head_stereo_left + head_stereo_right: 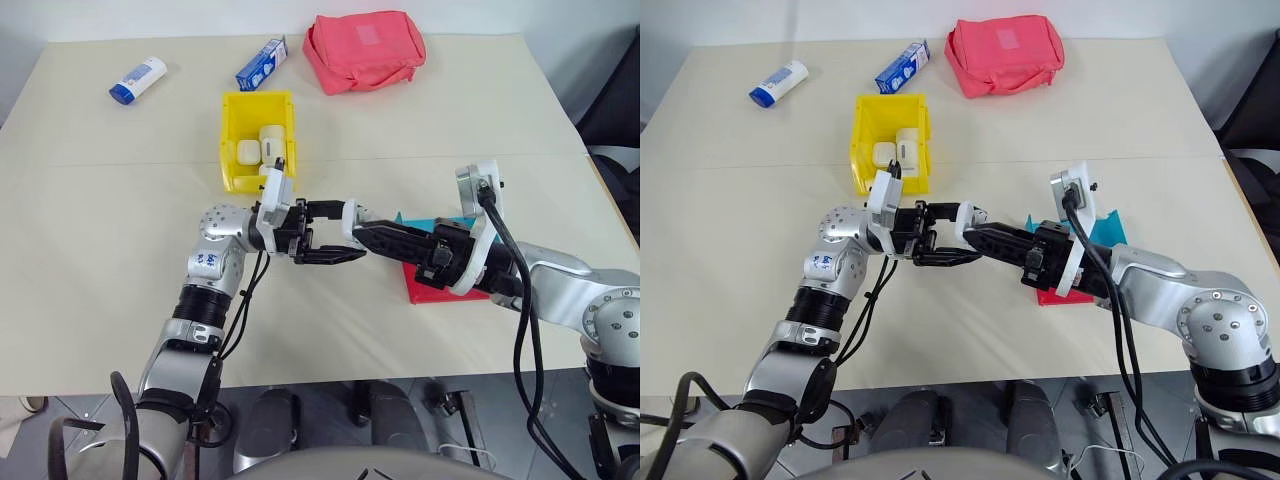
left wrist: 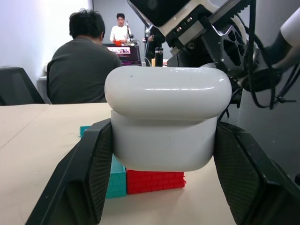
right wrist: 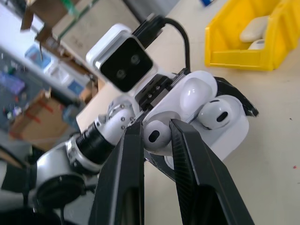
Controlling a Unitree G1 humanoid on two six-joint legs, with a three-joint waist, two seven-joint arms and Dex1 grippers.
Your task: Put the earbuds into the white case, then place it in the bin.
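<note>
My left gripper (image 1: 322, 238) is shut on the white case (image 2: 166, 93), which it holds above the table in front of the yellow bin (image 1: 228, 140). In the left wrist view both black fingers (image 2: 89, 164) press the case's sides. The case's lid (image 3: 197, 89) is flipped open. One earbud (image 3: 216, 114) sits in the case. My right gripper (image 3: 155, 125) is shut on the other earbud (image 3: 156, 136) and holds it at the case's open top. In the head views the two grippers meet tip to tip at the middle of the table.
The bin holds some white items (image 1: 258, 145). Behind it lie a white tube with a blue cap (image 1: 138, 80), a blue-and-white box (image 1: 262, 63) and a red pouch (image 1: 365, 50). Red (image 1: 430, 288) and teal (image 1: 455, 222) trays lie under my right arm. People sit beyond the table (image 2: 79, 70).
</note>
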